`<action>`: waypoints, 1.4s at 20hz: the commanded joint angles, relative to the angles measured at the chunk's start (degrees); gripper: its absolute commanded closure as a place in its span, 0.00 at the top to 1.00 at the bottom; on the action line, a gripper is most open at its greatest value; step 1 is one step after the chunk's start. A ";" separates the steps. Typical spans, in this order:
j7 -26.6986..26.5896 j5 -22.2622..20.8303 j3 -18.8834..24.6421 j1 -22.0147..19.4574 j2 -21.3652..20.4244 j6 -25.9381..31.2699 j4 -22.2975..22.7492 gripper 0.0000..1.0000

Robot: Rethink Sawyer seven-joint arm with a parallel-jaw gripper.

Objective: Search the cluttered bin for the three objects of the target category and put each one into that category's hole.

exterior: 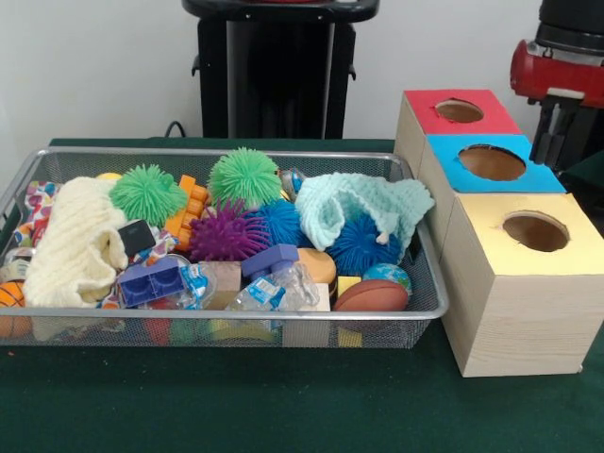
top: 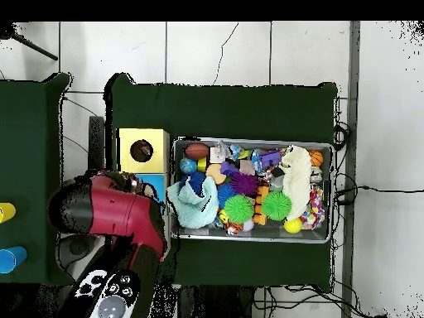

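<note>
The silver wire-mesh bin is full of toys; it also shows in the overhead view. One polka-dot cloth piece shows at the bin's left end, partly under the cream cloth; overhead it lies at the bin's right end. Another piece shows just right of the cream cloth. The yellow-topped box stands nearest, right of the bin, its round hole open; the hole also shows overhead. The red and black arm hangs beside the boxes. Its gripper shows only as dark parts, apart from the bin.
A cream waffle cloth and a mint knitted cloth lie on top of spiky balls, bottles and blocks. The blue-topped box and the red-topped box stand behind the yellow one. The robot's black pedestal stands behind the bin.
</note>
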 commanded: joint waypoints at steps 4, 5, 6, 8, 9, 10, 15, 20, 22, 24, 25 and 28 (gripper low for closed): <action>10.14 -3.90 -0.96 -1.79 -1.26 3.12 6.69 0.00; 8.48 -4.23 0.02 -3.90 -2.22 1.84 9.01 0.00; 7.92 -4.51 0.37 -4.60 -2.65 1.47 9.90 0.00; 6.02 -5.53 1.36 -6.87 -3.56 -0.14 11.95 0.00; 5.07 -5.99 2.05 -8.15 -4.19 -1.03 13.34 0.00; 4.54 -6.64 2.22 -8.87 -4.53 -1.67 13.89 0.00; 2.65 -10.13 3.13 -12.34 -5.90 -4.75 16.30 0.00; 3.76 -15.53 -1.34 -12.53 -5.22 -4.92 15.21 0.00; 5.00 -17.74 -4.91 -11.29 -4.62 -3.94 14.64 0.00; 5.13 -19.70 -5.99 -12.36 -4.28 -5.95 15.18 0.00; 5.28 -20.42 -5.63 -13.20 -4.39 -7.81 15.68 0.00; 7.48 -22.16 -5.73 -13.99 -4.32 -13.90 16.54 0.00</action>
